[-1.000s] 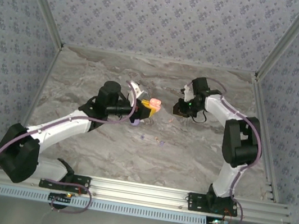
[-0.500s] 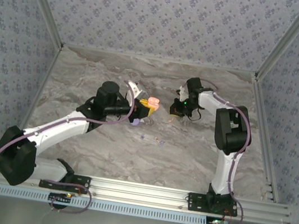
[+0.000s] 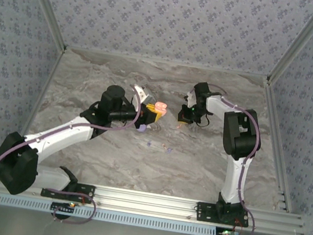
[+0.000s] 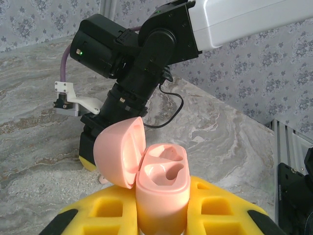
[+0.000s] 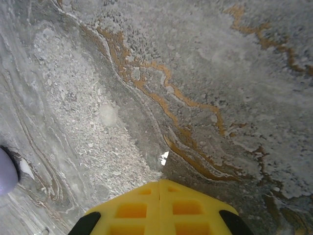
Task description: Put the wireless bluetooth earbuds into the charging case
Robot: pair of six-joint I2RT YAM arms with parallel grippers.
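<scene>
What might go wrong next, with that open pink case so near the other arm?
The right jaws are down at the table, well below the open case in the left jaws; a bump might knock its lid or twist it loose. The earbuds on the table are tiny, so the jaws may miss them.

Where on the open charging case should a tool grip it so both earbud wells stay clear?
Grip the lower body of the charging case, across its sides from underneath, as the left tool does. The lid stands open at one side and the wells face up, so a low grip leaves them free.
</scene>
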